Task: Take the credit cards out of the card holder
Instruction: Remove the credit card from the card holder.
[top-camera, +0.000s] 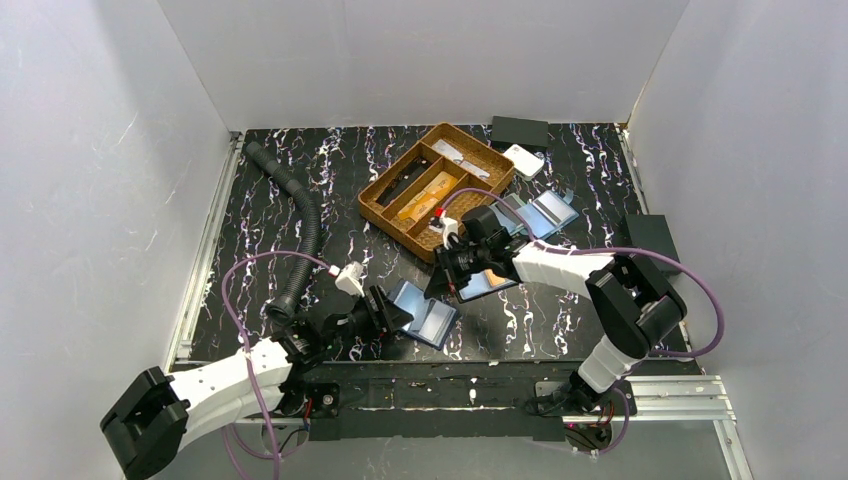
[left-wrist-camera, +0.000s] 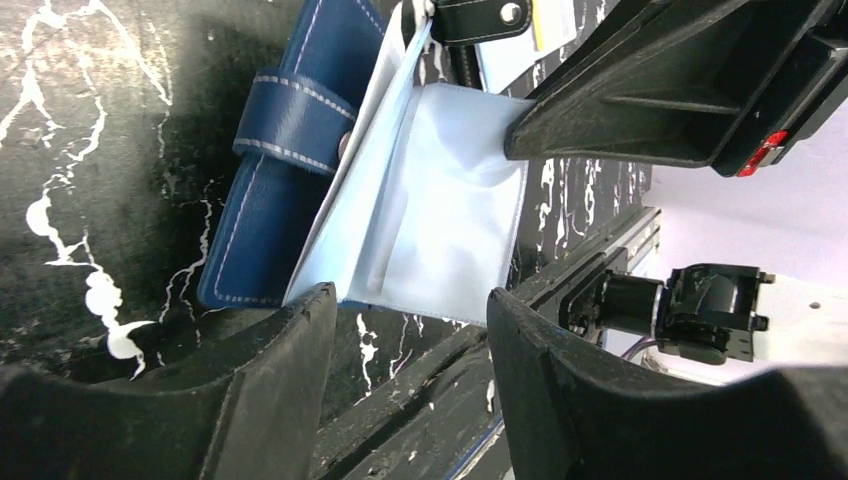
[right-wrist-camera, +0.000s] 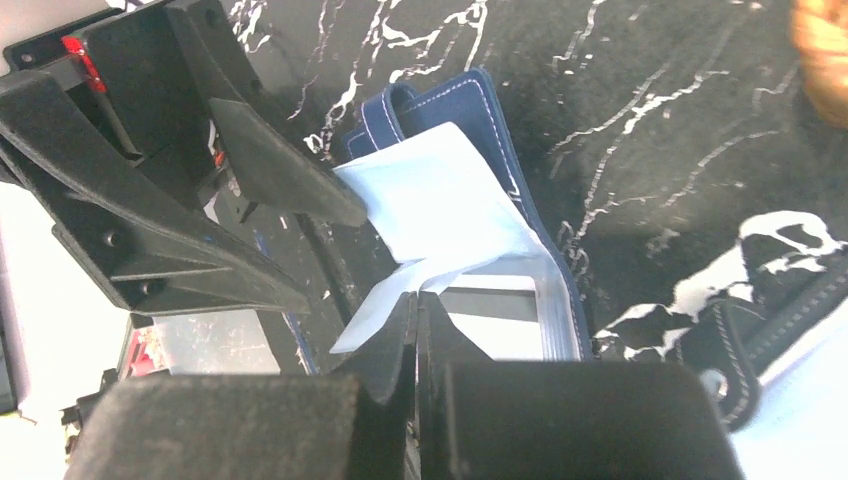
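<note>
Three blue holders lie on the work surface in the top view. The surface is a black table (top-camera: 260, 200) veined with white, closed in by plain white walls (top-camera: 100, 150) on three sides, with a metal rail (top-camera: 650, 386) at the near edge. Other items, counted: one wicker tray (top-camera: 400, 165) with compartments, one black ribbed hose (top-camera: 312, 225), one black box (top-camera: 520, 130) at the far edge, a second black box (top-camera: 652, 237) at the right edge, and one small white item (top-camera: 524, 160). The card holder (top-camera: 430, 322) lies near the front centre, between the left gripper (top-camera: 400, 312) and the right gripper (top-camera: 445, 283). A second holder (top-camera: 492, 284) lies under the right wrist. A third holder (top-camera: 545, 212) lies open just beside the tray.

Left wrist view: the card holder has a dark blue cover (left-wrist-camera: 270, 200) with white stitching and a strap loop. A pale blue-white sleeve (left-wrist-camera: 450, 200) fans out of it. The left gripper's fingers (left-wrist-camera: 270, 380) stand spread, with the sleeve's lower edge between the tips – nothing is gripped. The right gripper's tip meets the sleeve's upper corner.

Right wrist view: the right gripper's fingers (right-wrist-camera: 390, 345) are pressed together and pinch the sleeve's edge. Just beside them lies a clear window pocket (right-wrist-camera: 490, 320). One finger of the left gripper rests against the sleeve's far side. Where the credit cards sit cannot be told from any of these views
</note>
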